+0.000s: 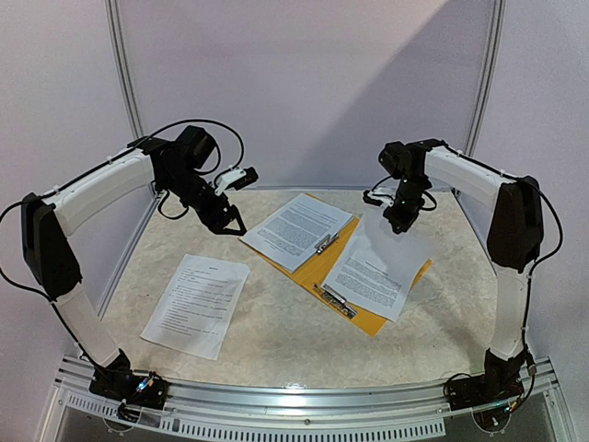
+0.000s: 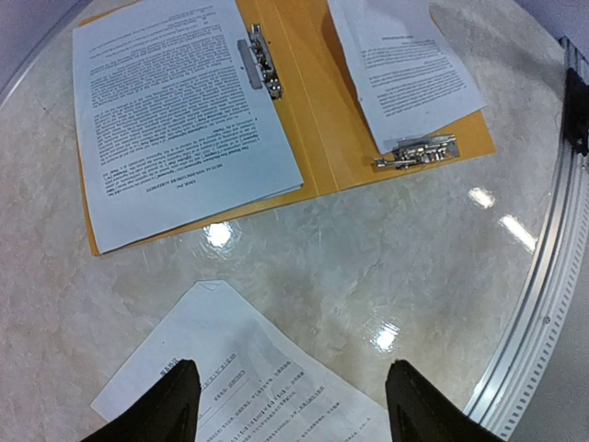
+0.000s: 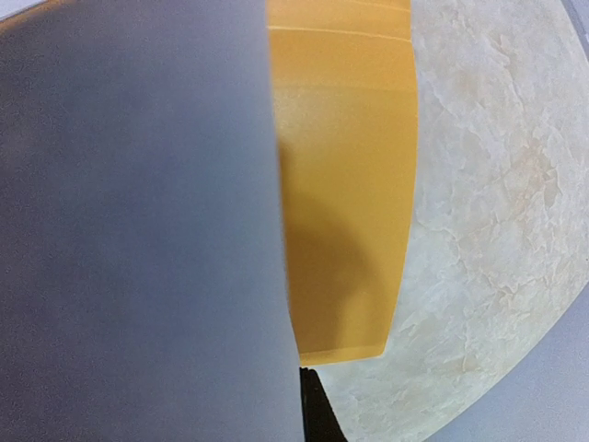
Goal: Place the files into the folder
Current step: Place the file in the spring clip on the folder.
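The orange folder (image 1: pixel 320 265) lies open in the middle of the table. One printed file sheet (image 1: pixel 299 228) rests on its left half beside a metal clip (image 1: pixel 327 243). A second sheet (image 1: pixel 377 269) covers the right half, its near edge at another clip (image 1: pixel 336 300). My right gripper (image 1: pixel 396 224) is shut on that sheet's raised far edge. In the right wrist view the sheet (image 3: pixel 138 230) fills the left side over the folder (image 3: pixel 345 184), and one dark fingertip (image 3: pixel 317 410) shows. My left gripper (image 2: pixel 290 410) hangs open above a third sheet (image 2: pixel 239 368) lying loose on the table.
The loose sheet (image 1: pixel 198 302) sits on the marble tabletop (image 1: pixel 276 341) to the folder's left. A metal rail (image 1: pixel 304 398) runs along the near edge, also visible in the left wrist view as a rail (image 2: pixel 538 276). White walls close in the back and sides.
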Robot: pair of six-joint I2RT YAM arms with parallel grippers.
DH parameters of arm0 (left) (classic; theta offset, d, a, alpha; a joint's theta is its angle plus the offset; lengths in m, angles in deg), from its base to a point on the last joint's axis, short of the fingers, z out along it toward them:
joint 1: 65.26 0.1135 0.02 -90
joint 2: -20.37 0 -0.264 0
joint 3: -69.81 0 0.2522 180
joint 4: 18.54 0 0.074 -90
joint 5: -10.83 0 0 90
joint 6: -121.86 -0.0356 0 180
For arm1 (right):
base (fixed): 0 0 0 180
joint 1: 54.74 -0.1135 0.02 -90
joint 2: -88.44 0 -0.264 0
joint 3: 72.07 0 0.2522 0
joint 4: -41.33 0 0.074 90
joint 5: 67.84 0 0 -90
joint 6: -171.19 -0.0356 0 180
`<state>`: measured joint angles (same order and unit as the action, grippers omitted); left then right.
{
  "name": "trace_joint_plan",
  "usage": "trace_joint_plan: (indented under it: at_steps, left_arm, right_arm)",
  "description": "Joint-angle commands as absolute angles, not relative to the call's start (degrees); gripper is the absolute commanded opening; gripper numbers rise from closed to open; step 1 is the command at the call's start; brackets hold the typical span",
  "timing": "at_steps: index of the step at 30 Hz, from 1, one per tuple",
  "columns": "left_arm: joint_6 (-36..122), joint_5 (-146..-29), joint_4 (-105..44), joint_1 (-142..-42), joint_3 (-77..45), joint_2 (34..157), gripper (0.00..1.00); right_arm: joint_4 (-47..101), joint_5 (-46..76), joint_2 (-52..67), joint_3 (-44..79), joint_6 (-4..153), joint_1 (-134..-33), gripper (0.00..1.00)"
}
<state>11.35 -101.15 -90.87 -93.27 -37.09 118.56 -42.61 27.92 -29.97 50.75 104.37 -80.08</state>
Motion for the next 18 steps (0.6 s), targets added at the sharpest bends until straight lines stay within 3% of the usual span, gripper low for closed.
trace_joint_plan:
  at_steps: [1,18]
  left_arm:
    - [10.50,-101.14,-90.44,-93.49,-36.24,118.93,0.71]
    - [10.33,-101.14,-90.32,-93.48,-36.06,119.20,0.71]
  right_arm:
    - [-45.81,29.01,-31.89,51.41,103.31,-78.99,0.00]
    - [-47.27,18.72,-32.18,51.79,103.33,-80.09,0.00]
